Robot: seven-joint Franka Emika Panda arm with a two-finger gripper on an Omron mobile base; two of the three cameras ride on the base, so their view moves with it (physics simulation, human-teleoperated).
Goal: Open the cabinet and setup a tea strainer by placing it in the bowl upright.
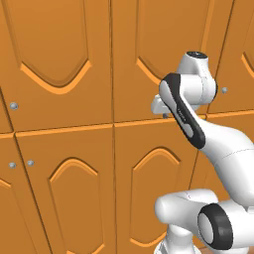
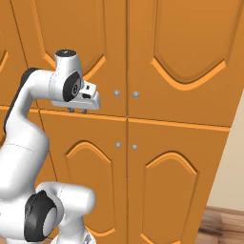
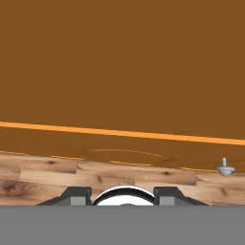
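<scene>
The cabinet is an orange-brown wall of doors, and its tall upper doors have panels ending in a downward point. Every door I see is closed. My gripper hangs in front of the bottom edge of the upper left door, fingers pointing down, left of and slightly below that door's small silver knob. In the left base view the gripper peeks out from behind my forearm. In the hand view its fingertips stand apart with nothing between them. The tea strainer and the bowl are hidden.
Shorter doors with dome-peaked panels fill the lower row, with paired knobs at their seam. The hand view looks down the cabinet face to a wooden floor, with one knob sticking out. Floor also shows at the lower right.
</scene>
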